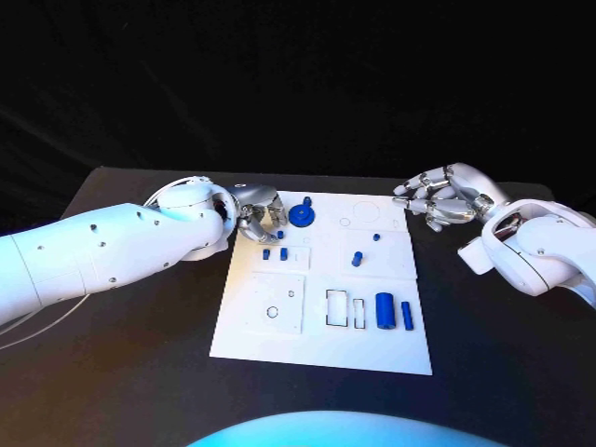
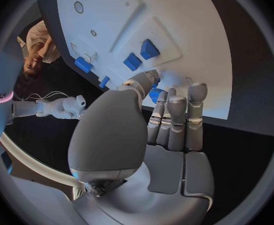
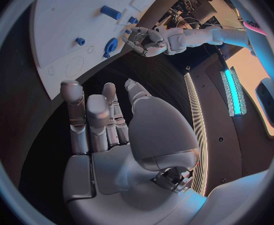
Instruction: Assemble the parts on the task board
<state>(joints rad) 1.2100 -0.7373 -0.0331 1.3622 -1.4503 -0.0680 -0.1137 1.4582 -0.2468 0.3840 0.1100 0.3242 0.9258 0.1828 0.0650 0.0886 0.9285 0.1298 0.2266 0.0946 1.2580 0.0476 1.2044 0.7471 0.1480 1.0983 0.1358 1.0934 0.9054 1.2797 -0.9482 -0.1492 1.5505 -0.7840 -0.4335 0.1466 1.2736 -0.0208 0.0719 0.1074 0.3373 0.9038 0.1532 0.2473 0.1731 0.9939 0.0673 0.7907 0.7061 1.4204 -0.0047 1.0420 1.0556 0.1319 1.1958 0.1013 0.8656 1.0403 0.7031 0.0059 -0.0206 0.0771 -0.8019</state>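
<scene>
A white task board (image 1: 328, 349) lies mid-table on the black table (image 1: 513, 354). The left hand (image 1: 258, 222) sits at the board's far left edge, fingers curled beside a blue gear-shaped part (image 1: 304, 216); whether it grips anything cannot be told. The right hand (image 1: 440, 197) hovers off the board's far right corner, fingers apart, holding nothing. Two blue cylinders (image 1: 386, 311) lie near the board's front edge, with several small blue pegs (image 1: 358, 259) mid-board.

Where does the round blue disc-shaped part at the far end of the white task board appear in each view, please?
Head view: the round blue disc sits at the board's far left, beside the left hand.
Left wrist view: mostly hidden behind the fingertips; a blue patch is probably it.
Right wrist view: near the board's edge, next to the left hand.
Shared landmark: the left hand.
</scene>
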